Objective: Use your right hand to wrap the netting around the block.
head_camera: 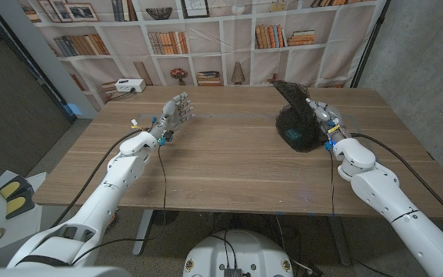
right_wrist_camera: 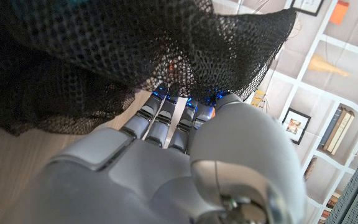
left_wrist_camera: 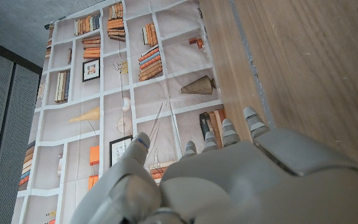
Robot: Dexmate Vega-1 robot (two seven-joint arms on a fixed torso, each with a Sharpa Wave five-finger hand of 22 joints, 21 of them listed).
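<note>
Right hand gripping black netting bunched over a block on the wooden table

In the head view the netting sits right of centre, in the upper half of the frame, a dark heap on the tabletop with one corner pulled up into a peak; a patch of blue, the block, shows through the mesh low in the heap. The right hand stands just beside it on its right, fingers closed into the mesh. In the right wrist view the fingers reach up under the draped netting. The left hand waits well apart at upper left, holding nothing, fingers pointing forward and slightly spread
</note>
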